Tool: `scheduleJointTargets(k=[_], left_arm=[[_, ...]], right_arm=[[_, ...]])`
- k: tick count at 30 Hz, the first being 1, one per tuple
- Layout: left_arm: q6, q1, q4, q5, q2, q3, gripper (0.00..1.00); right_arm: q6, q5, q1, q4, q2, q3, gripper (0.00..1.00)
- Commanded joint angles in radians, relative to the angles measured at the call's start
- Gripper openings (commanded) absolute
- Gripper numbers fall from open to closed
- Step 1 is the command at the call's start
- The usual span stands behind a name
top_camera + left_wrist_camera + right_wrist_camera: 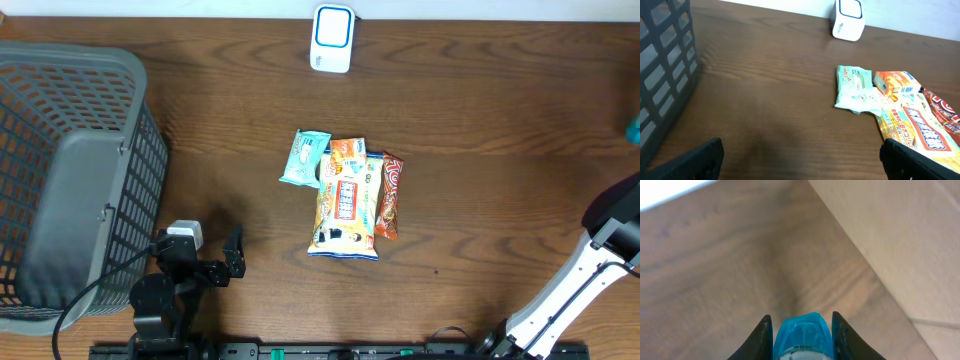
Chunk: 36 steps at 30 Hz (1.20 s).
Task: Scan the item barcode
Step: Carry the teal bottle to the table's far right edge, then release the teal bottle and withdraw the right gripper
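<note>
Right gripper [801, 318] clamps a blue object [802, 337] at the right edge. Left gripper [807, 160] gapes empty. Central snack packets [347, 195] lie unlifted, so scanning is likely still pending.

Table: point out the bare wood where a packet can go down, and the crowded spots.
Bare wood: between the grey basket and the snack packets; between the white device and the packets; widest right of the packets, toward the right arm. Crowded: the overlapping packets at centre, and the near corner where the left pincer sits beside the basket.

Print on the snack packets [346, 205], none of it legible.
</note>
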<state>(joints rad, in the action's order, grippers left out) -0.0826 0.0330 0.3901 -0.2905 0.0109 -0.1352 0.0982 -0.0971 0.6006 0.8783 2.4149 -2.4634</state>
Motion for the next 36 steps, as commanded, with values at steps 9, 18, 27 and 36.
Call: scheduleJointTargets(k=[9, 18, 27, 36], left_arm=[[-0.009, 0.006, 0.019, -0.013, -0.005, 0.015, 1.0], [-0.009, 0.006, 0.019, -0.013, -0.005, 0.015, 1.0], [-0.009, 0.006, 0.019, -0.013, -0.005, 0.015, 1.0], [-0.009, 0.006, 0.019, -0.013, -0.005, 0.015, 1.0]], right_arm=[[-0.035, 0.032, -0.012, -0.227, -0.019, 0.206, 0.07], [-0.045, -0.055, -0.013, -0.283, -0.039, 0.31, 0.56], [-0.08, -0.06, -0.015, -0.259, -0.237, 0.31, 0.99], [-0.409, 0.697, -0.122, -0.06, -0.45, 0.31, 0.99]])
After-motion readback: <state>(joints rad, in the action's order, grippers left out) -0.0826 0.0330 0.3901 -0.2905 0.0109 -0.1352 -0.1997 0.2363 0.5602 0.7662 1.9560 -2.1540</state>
